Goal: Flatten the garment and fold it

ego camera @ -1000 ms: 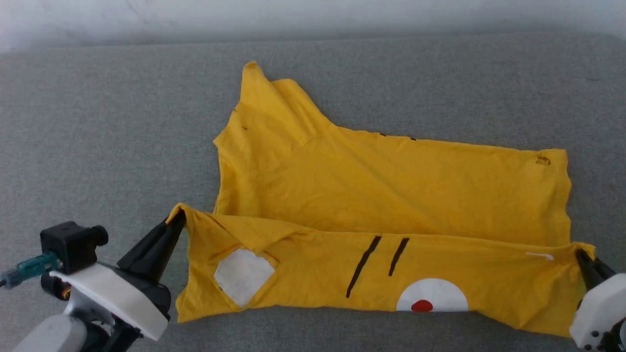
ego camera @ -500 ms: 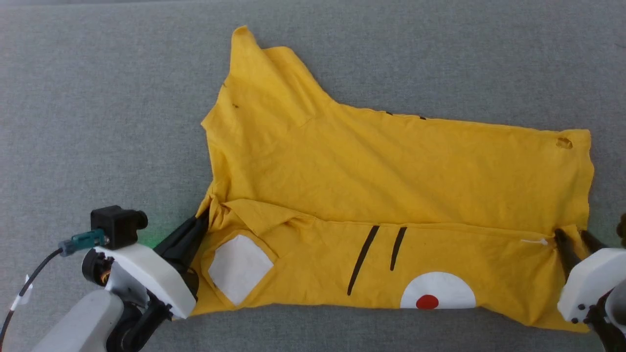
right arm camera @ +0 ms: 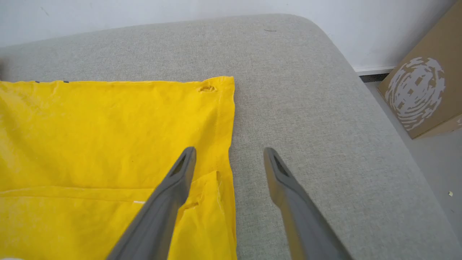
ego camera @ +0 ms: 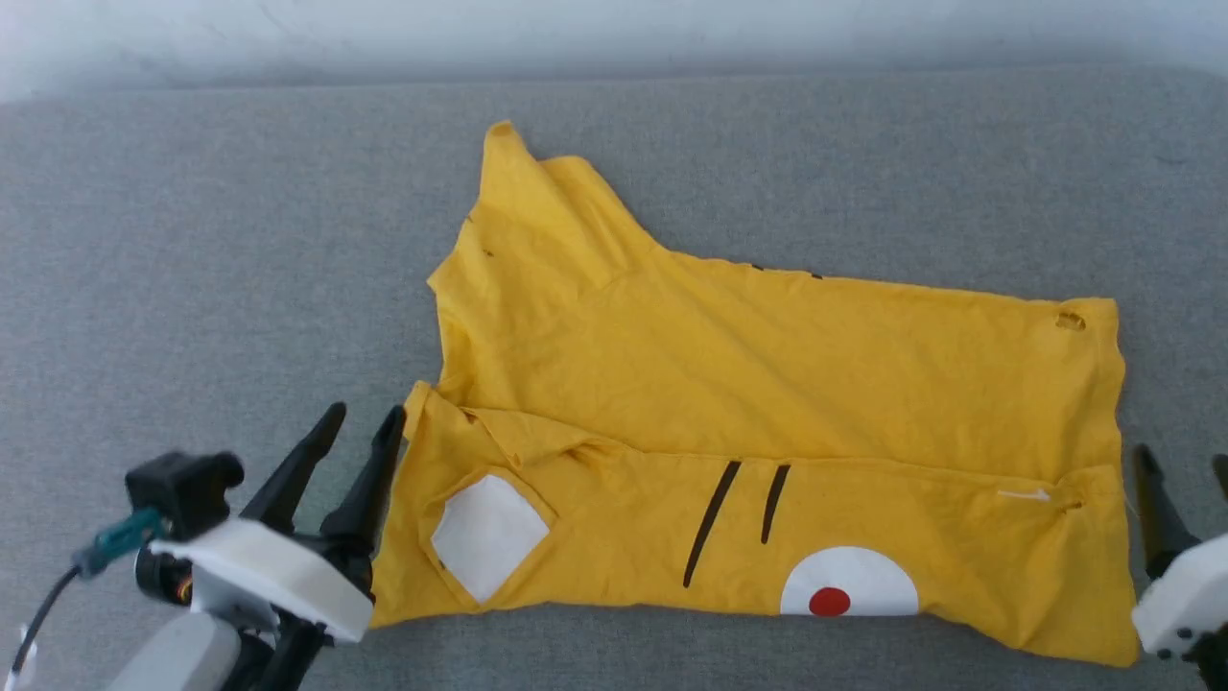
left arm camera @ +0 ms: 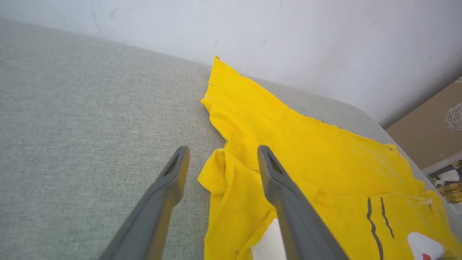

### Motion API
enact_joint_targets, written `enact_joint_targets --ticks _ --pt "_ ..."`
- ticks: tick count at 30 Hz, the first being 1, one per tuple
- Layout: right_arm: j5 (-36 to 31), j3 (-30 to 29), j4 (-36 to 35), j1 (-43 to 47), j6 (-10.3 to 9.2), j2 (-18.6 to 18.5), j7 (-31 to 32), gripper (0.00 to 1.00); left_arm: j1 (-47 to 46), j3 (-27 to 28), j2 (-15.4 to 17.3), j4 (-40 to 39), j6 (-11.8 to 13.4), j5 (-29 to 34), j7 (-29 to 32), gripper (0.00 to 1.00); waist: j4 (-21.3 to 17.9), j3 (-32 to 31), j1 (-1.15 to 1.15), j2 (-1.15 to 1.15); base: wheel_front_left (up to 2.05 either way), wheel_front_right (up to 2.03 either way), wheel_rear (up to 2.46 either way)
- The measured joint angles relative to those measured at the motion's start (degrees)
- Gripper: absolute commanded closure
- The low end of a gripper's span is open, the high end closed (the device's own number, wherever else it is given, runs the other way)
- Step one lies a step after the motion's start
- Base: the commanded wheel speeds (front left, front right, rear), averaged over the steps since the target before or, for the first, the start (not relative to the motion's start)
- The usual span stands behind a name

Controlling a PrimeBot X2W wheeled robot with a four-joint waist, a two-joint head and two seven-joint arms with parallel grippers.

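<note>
The yellow garment (ego camera: 767,384) lies spread on the grey cushion, its near strip folded up over the body. That strip shows a white patch, two black lines and a white circle with a red dot. My left gripper (ego camera: 363,415) stands open at the strip's left corner, its fingers straddling the cloth edge without pinching it. In the left wrist view the left gripper (left arm camera: 222,150) has that corner of the garment (left arm camera: 306,144) lying between its fingers. My right gripper (ego camera: 1182,459) is open just off the right corner. In the right wrist view the right gripper (right arm camera: 230,150) straddles the garment (right arm camera: 108,126) hem.
The grey cushion (ego camera: 192,240) runs wide to the left and behind the shirt, ending at a pale wall (ego camera: 614,29). Its rounded right edge drops to the floor, where a cardboard box (right arm camera: 422,94) stands.
Both grippers have opened and let go of the folded strip's corners, which now lie on the shirt. The head camera has also shifted between frames.
</note>
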Motion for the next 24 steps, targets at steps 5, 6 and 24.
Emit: enact_joint_targets --ticks 5,6,24 --pt "-2.67 -2.74 -1.62 3.28 0.0 1.6 -8.77 0.0 6.56 5.38 -1.88 -4.91 5.16 4.08 -3.02 0.0 0.44 -2.87 0.0 0.0 0.0 0.0 0.0" --pt "-2.83 -3.39 -1.46 3.77 0.0 1.67 -10.62 0.0 8.09 7.0 -2.83 -6.34 6.05 5.34 -3.09 0.0 0.5 -3.41 -0.01 0.0 0.0 0.0 0.0" --pt "-0.6 -1.82 9.77 8.88 0.0 1.75 -29.29 0.0 26.6 19.61 -17.11 -11.59 5.73 28.4 -2.74 0.0 1.48 -9.92 0.0 0.0 0.0 0.0 0.0"
